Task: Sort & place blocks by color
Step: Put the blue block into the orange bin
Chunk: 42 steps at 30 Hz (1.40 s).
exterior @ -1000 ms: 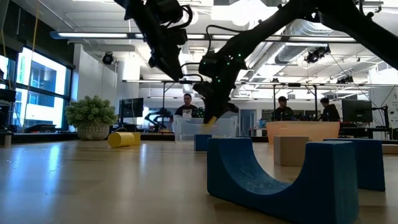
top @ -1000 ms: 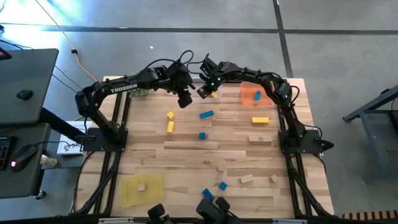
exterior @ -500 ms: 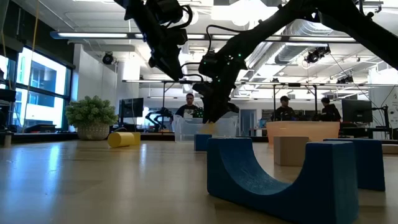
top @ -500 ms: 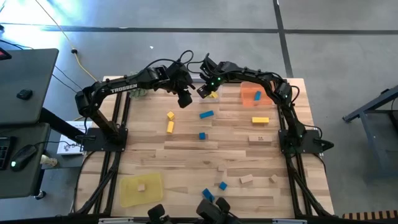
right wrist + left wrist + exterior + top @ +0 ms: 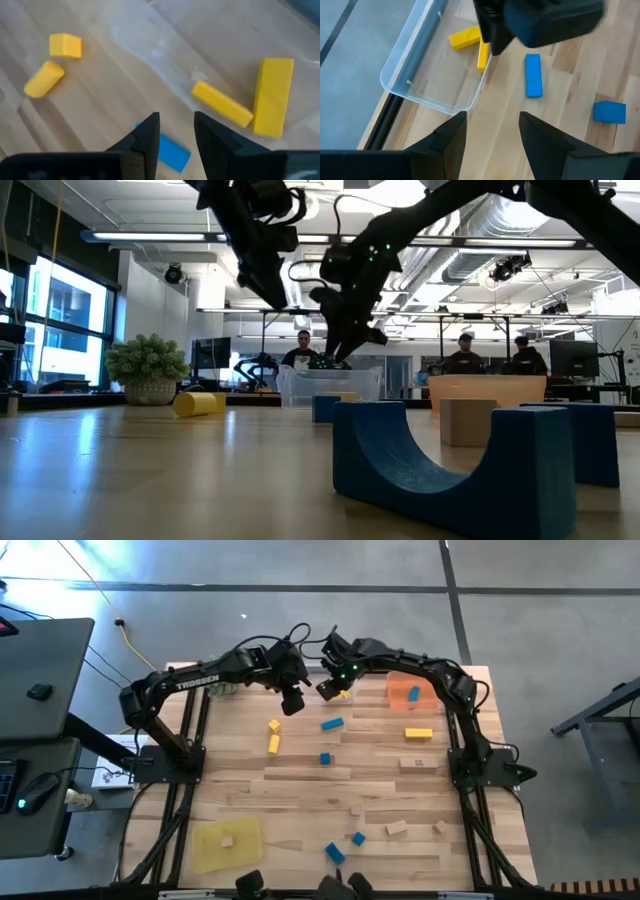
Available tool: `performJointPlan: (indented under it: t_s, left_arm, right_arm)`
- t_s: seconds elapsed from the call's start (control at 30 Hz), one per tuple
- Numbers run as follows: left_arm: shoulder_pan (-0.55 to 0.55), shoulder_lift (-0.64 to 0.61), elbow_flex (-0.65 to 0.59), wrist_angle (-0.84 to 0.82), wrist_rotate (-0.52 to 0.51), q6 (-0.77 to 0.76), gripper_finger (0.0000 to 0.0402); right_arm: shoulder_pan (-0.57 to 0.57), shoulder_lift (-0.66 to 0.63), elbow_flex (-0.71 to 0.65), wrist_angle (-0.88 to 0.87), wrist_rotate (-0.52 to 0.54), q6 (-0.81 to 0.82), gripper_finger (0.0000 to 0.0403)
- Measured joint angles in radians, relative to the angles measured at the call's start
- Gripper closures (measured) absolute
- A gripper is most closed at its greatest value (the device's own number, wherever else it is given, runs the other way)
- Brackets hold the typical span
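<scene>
Yellow wooden blocks (image 5: 465,37) lie in the clear plastic tray (image 5: 402,80) at the table's far edge, so I judge my right gripper (image 5: 327,688), fingers slightly apart and empty above it, just released one, while my left gripper (image 5: 292,703) hovers beside, open.

High view: the whole light wooden table (image 5: 300,790) is seen at a slant from above, from far off, with both arms in frame.

Low view: the scene is taken at tabletop height, level across the table into the room behind; a blue wooden arch block (image 5: 450,470) is seen very close.

Left wrist view: the clear plastic tray (image 5: 415,75) at the far table edge is looked down on from nearby.

Right wrist view: the same tray is seen from closer. The two yellow wooden bars (image 5: 466,37) inside it are shared by both wrist views.
</scene>
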Motion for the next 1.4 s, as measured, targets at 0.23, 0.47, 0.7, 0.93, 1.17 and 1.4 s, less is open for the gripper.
performJointPlan:
  t_s: [0.23, 0.47, 0.7, 0.93, 1.17, 1.4]
  left_arm:
    - [0.000, -0.059, 0.000, -0.040, 0.000, 0.026, 0.0232]
    - [0.000, -0.129, 0.000, -0.057, 0.003, 0.018, 0.0232]
    - [-0.001, -0.155, 0.000, -0.147, 0.006, -0.073, 0.0232]
    - [-0.001, -0.155, 0.000, -0.292, 0.006, -0.199, 0.0232]
    - [-0.012, -0.155, -0.005, -0.376, 0.006, -0.296, 0.0232]
    - [-0.020, -0.155, -0.009, -0.424, -0.003, -0.365, 0.0232]
  right_arm:
    - [0.080, -0.042, 0.001, -0.087, 0.024, 0.011, 0.0293]
    - [0.159, -0.043, 0.001, -0.107, -0.044, -0.034, 0.0292]
    - [0.242, -0.043, 0.001, -0.106, -0.026, -0.140, 0.0270]
    - [0.319, -0.043, 0.001, -0.100, 0.035, -0.235, 0.0207]
    - [0.385, -0.043, 0.000, -0.098, 0.042, -0.420, 0.0190]
    - [0.432, -0.020, -0.002, -0.102, 0.109, -0.473, 0.0189]
